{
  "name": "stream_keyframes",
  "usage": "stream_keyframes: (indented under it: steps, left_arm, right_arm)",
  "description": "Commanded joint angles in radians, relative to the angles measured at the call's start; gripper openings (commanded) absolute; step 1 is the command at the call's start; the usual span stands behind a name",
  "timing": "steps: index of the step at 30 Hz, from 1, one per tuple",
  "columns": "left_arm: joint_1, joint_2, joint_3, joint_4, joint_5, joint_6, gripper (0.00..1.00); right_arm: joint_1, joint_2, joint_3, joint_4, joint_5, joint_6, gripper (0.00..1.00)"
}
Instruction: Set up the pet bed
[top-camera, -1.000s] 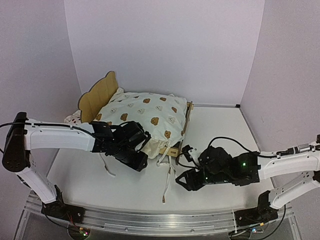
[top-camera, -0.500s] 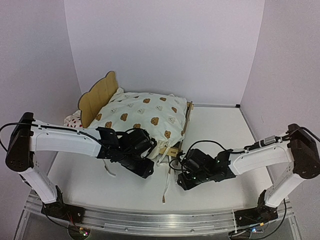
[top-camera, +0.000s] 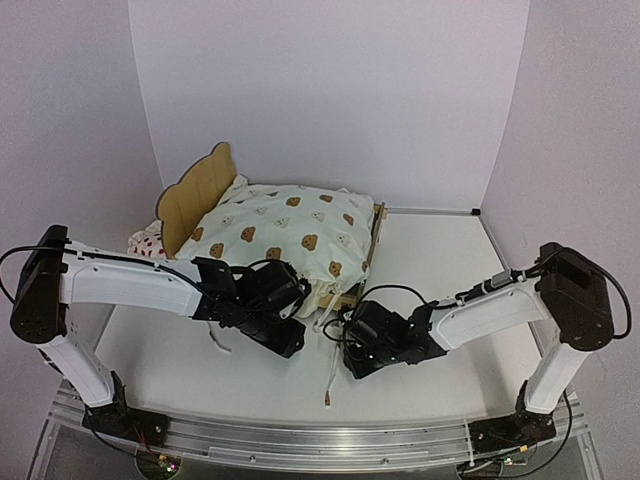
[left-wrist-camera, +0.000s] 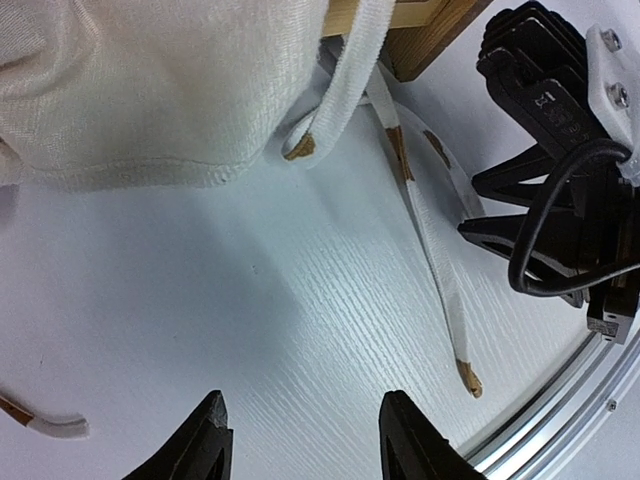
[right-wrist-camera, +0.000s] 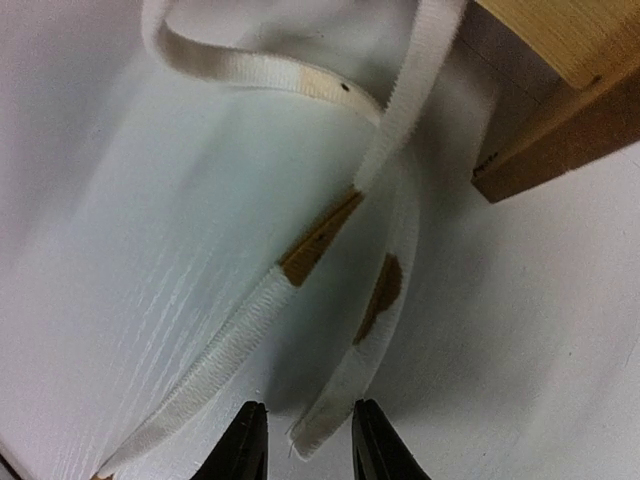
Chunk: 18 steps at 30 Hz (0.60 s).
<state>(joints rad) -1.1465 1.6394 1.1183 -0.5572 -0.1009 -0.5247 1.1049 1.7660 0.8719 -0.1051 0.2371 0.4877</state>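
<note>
Soft, even light from overhead fills the top view, leaving the bench (top-camera: 440, 260) bright white, the walls faintly lilac, and only pale shadows under the arms and the cushion (top-camera: 290, 230). The left wrist view is crisp on the bench grain, with a grey shadow below the cushion hem and the left tool (left-wrist-camera: 305, 440) dark at the near edge. The right wrist view is bluish and soft, the ties (right-wrist-camera: 330, 240) fuzzy over a dim shadow.
</note>
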Motion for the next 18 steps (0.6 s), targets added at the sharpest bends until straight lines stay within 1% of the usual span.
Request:
stream_keyframes:
  steps: [1, 3, 5, 8, 13, 18]
  left_arm:
    - [-0.001, -0.058, -0.013, 0.031, -0.023, -0.001, 0.5]
    - [0.0, -0.069, -0.023, 0.052, -0.022, 0.003, 0.5]
    - [0.0, -0.08, -0.034, 0.077, -0.023, 0.007, 0.5]
    - [0.0, -0.104, -0.072, 0.167, 0.004, 0.037, 0.52]
    - [0.0, -0.12, -0.126, 0.335, 0.056, 0.099, 0.54]
    - [0.0, -0.075, -0.13, 0.433, 0.046, 0.144, 0.54]
  right_arm:
    - [0.005, 0.065, 0.009, 0.008, -0.034, 0.004, 0.2]
    - [0.008, 0.079, -0.002, 0.008, -0.042, 0.013, 0.11]
    - [0.014, 0.079, -0.024, 0.008, -0.034, 0.026, 0.05]
    - [0.018, 0.042, -0.066, 0.009, -0.03, 0.041, 0.0]
    - [0.021, -0.071, -0.129, -0.003, -0.059, 0.06, 0.0]
    - [0.022, -0.175, -0.167, -0.02, -0.096, 0.068, 0.0]
